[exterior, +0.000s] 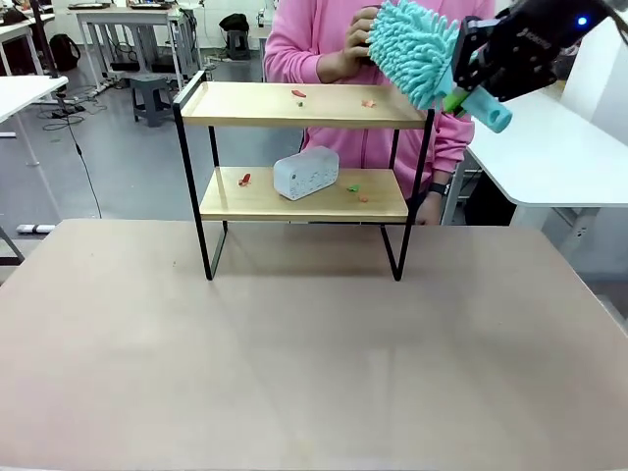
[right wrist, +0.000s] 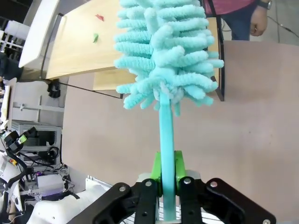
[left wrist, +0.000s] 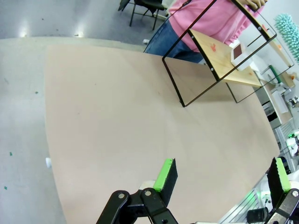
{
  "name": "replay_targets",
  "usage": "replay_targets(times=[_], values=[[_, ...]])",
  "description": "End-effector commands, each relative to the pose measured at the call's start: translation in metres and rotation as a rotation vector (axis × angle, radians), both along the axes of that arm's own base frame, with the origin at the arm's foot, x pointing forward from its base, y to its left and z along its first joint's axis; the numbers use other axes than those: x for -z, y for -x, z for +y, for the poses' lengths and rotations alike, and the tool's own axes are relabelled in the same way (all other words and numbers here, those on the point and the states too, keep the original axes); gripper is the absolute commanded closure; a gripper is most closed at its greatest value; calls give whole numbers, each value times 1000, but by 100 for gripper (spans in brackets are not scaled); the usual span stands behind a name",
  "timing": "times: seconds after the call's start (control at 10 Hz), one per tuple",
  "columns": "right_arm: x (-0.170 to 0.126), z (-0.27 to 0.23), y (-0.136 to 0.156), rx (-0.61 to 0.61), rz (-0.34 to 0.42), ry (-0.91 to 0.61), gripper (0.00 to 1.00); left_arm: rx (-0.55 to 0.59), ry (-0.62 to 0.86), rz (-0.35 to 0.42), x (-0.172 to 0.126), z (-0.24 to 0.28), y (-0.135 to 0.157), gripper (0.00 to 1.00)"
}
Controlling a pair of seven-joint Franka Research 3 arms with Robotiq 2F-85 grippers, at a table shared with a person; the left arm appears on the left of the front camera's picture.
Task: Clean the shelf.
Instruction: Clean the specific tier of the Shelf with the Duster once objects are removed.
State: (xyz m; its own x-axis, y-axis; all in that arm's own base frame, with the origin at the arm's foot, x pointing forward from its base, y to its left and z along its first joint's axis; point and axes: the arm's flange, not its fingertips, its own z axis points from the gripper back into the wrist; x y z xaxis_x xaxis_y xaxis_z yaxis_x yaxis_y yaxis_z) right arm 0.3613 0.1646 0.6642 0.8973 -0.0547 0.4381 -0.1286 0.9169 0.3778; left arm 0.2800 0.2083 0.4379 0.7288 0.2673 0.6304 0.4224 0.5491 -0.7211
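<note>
The shelf [exterior: 304,106] stands at the far middle of the table, with small red and green scraps [exterior: 298,94] on both wooden boards. My right gripper [exterior: 461,96] is shut on the handle of a fluffy teal duster [exterior: 410,47], held above the shelf's top right corner. In the right wrist view the duster [right wrist: 163,51] rises from my right gripper [right wrist: 167,179] over the top board [right wrist: 74,51]. My left gripper [left wrist: 223,175] is open with nothing in it, high over the table, well short of the shelf [left wrist: 219,60].
A white box [exterior: 306,173] lies on the lower board. A person in a pink top [exterior: 304,39] stands behind the shelf, one hand [exterior: 351,49] at the duster head. The tan table [exterior: 294,363] is bare in front. A white table [exterior: 549,147] stands at the right.
</note>
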Motion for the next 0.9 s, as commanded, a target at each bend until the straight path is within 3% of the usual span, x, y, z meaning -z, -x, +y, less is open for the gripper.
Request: replay_targets(times=[0.0,0.8], values=[[-1,15,-11,51,-3,37,100,0,8,-30,-1,-1,-1,0],[15,82,-54,-119,84,36,100,0,8,-30,-1,-1,-1,0]])
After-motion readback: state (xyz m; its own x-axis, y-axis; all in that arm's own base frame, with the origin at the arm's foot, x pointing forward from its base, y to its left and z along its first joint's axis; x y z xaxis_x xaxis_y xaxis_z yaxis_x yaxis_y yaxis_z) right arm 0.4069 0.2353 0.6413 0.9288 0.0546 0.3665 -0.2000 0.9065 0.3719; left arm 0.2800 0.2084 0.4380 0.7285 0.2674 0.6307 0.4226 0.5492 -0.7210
